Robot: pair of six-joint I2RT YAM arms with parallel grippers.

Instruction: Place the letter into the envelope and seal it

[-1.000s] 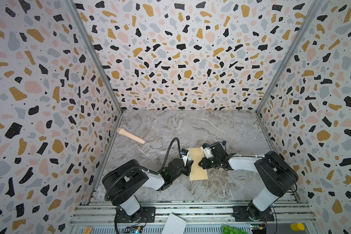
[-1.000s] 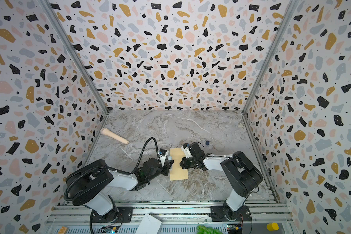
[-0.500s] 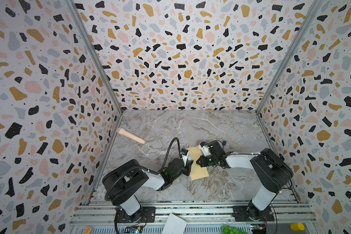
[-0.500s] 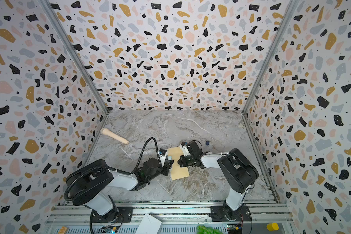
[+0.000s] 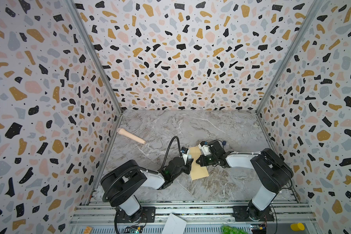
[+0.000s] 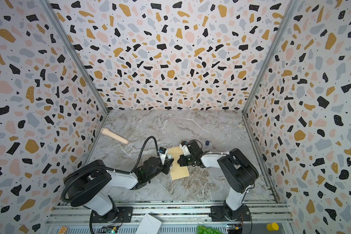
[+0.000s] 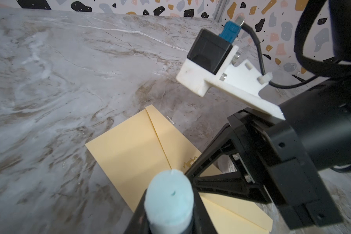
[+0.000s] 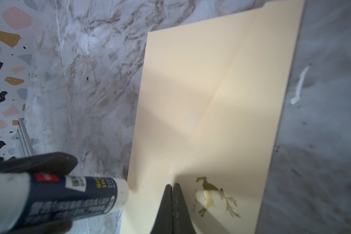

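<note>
1. Envelope [image 5: 199, 169] lies mid-table, flap [image 8: 251, 121] folded down.
2. Right gripper [image 8: 173, 188], fingers closed, presses the flap tip beside gold mark [image 8: 215, 196], likely bonding it.
3. Left gripper [image 5: 187, 162] grips glue stick [image 8: 79, 194] just left.
4. Letter unseen, presumably inside.

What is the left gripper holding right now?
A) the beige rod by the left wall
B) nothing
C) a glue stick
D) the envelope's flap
C: the left gripper has its black fingers around a dark-blue-labelled glue stick, whose tip sits at the envelope edge.
</note>
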